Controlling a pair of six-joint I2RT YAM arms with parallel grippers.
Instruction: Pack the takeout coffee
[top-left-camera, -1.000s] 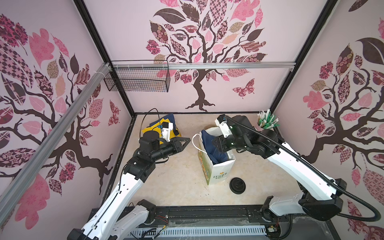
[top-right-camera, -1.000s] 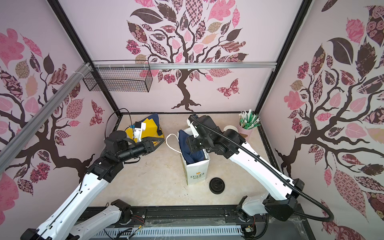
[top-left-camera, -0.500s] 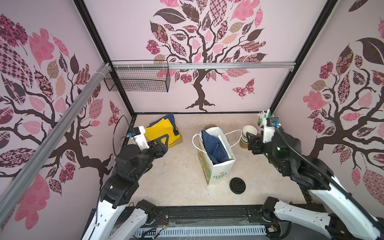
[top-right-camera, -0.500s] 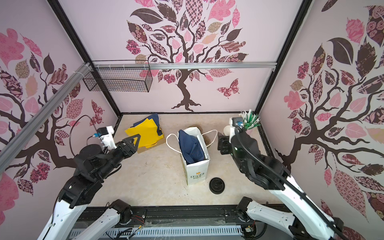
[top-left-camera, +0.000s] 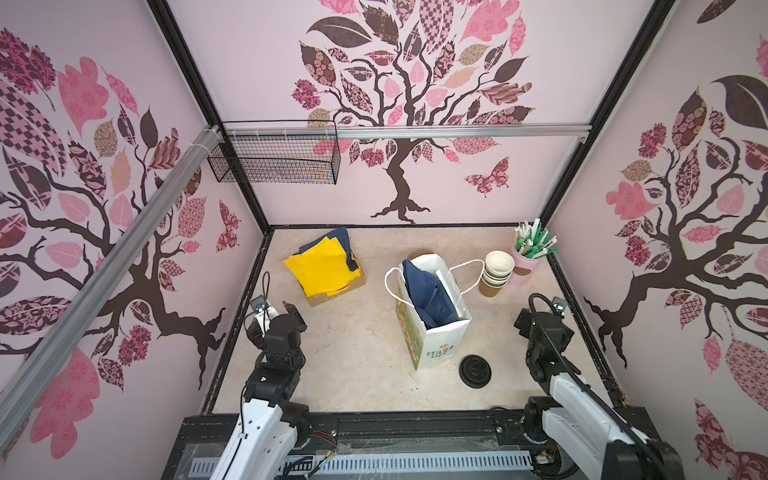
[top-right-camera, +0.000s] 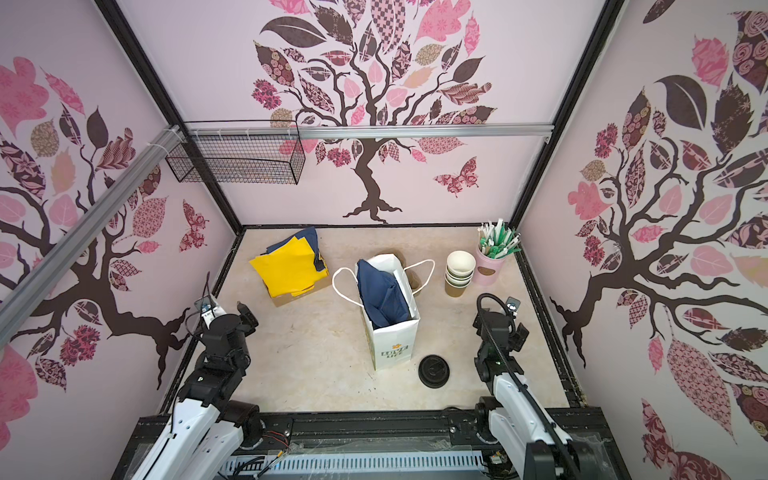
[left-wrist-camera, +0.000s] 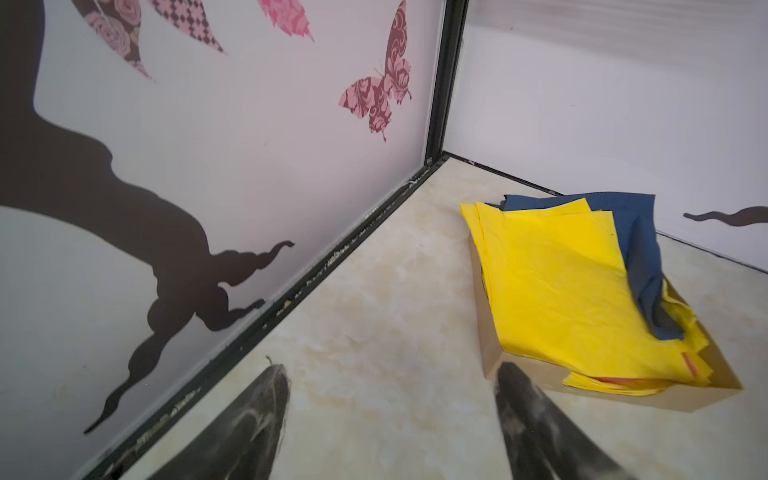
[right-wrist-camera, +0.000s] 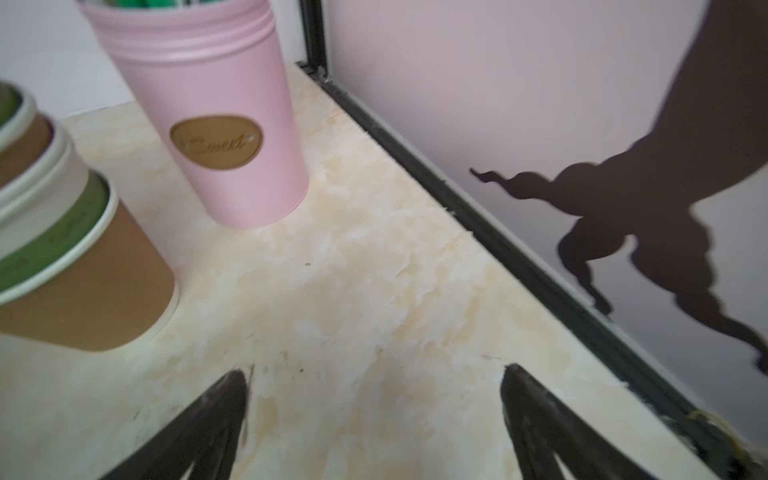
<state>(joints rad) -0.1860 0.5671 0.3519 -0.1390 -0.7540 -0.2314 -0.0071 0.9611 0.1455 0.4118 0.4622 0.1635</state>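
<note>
The takeout coffee is hidden from every view. A white paper bag (top-left-camera: 434, 332) stands upright mid-table, its mouth filled with navy tissue paper (top-left-camera: 428, 293). My left gripper (left-wrist-camera: 390, 370) hovers over bare tabletop near the front left wall, seen in a top view as the left gripper (top-left-camera: 279, 312). It is open and holds nothing. My right gripper (right-wrist-camera: 376, 370) is near the front right wall, apart from the bag, and shows in a top view as the right gripper (top-right-camera: 500, 323). Its fingers are spread wide over bare table, empty.
Lidless nested cups (top-left-camera: 496, 274) and a pink cup of straws (top-left-camera: 530, 262) stand back right. A loose black lid (top-left-camera: 475, 370) lies in front of the bag. A cardboard tray (left-wrist-camera: 494, 353) holds yellow and navy sheets (top-left-camera: 324, 268). A wire basket (top-left-camera: 274, 160) hangs on the back wall.
Both arms have drawn back from the bag's mouth toward the front corners. Both grippers have opened. The bag stands as before.
</note>
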